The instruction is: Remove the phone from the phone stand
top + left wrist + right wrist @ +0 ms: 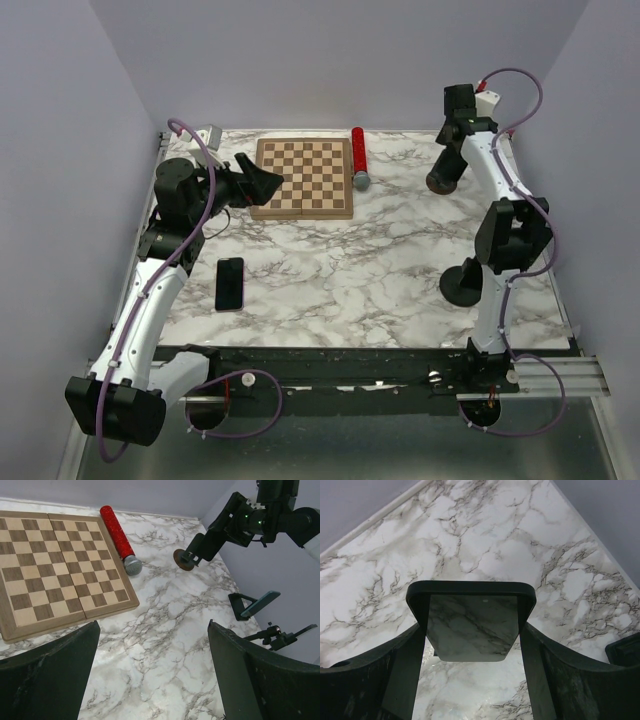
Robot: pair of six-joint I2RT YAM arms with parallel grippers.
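Veined marble tabletop lies under the right hand clamping a glossy round-cornered phone (left hand wide, empty).

From above, the right arm hides part of the stand, the chessboard runs off the left wrist view's edge, and the glossy plate in the right pincer is unidentifiable.
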